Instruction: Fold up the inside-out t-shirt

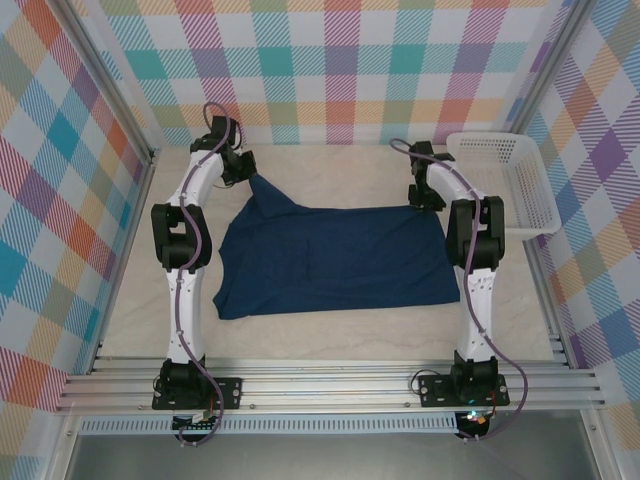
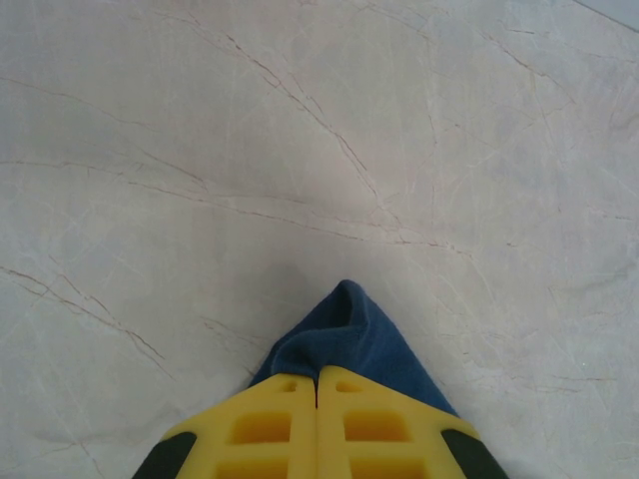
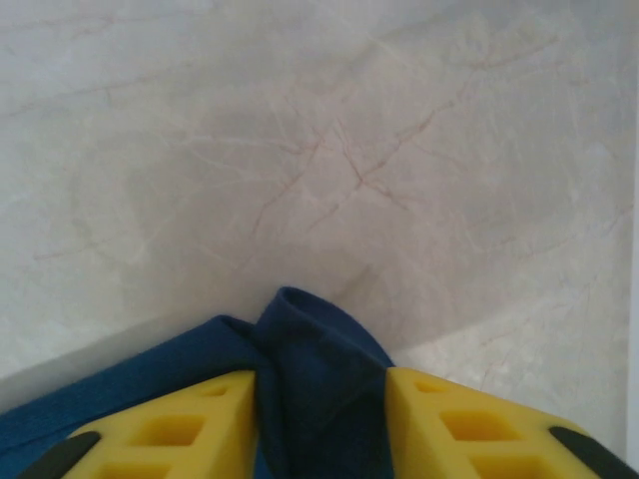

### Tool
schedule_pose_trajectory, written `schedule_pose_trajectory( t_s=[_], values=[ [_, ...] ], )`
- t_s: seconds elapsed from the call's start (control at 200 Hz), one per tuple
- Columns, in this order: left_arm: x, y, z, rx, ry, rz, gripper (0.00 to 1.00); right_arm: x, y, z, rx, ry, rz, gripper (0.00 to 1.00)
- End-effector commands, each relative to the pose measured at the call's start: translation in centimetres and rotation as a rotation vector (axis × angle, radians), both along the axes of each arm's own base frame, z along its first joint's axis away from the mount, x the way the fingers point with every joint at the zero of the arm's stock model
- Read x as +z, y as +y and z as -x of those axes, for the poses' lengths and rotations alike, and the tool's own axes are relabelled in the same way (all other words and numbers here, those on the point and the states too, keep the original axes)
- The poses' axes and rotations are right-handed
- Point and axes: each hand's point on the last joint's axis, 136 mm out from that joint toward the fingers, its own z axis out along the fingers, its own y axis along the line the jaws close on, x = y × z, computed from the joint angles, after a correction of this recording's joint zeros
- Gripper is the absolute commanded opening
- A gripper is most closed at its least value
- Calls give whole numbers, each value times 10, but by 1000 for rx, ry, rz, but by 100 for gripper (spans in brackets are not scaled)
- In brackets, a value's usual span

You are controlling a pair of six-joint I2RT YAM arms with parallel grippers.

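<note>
Marbled tabletop point(image 1: 330, 335) is carrying the inside-out t-shirt point(image 1: 340, 260). Left gripper point(image 2: 318, 374) is pinching one corner, fully closed. Right gripper point(image 3: 321, 379) is straddling a fold, fingers partly apart; grip cannot be told.

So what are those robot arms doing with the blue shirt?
Two robot arms are handling a shirt spread on the table. The left tool is pinched shut on one far corner. The right tool has the other far corner bunched between its parted jaws; whether it grips tightly is unclear.
</note>
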Motion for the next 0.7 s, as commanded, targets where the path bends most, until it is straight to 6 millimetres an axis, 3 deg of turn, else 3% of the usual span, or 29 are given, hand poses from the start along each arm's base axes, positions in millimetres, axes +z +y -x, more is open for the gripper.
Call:
schedule_pose_trajectory(
  t_s=[0.0,0.185,0.385,0.695],
  values=[
    [32,5,2,-5,-54,-9,0,-11,-5,1,3,43,6,43],
    [32,5,2,-7,-55,-12,0,8,-2,-13,-8,-26,-49,45],
    [32,5,2,-7,-54,-14,0,16,6,-23,-35,-54,-176,44],
    [31,5,2,-10,-53,-13,0,-1,-1,-16,-49,7,-148,37]
  ],
)
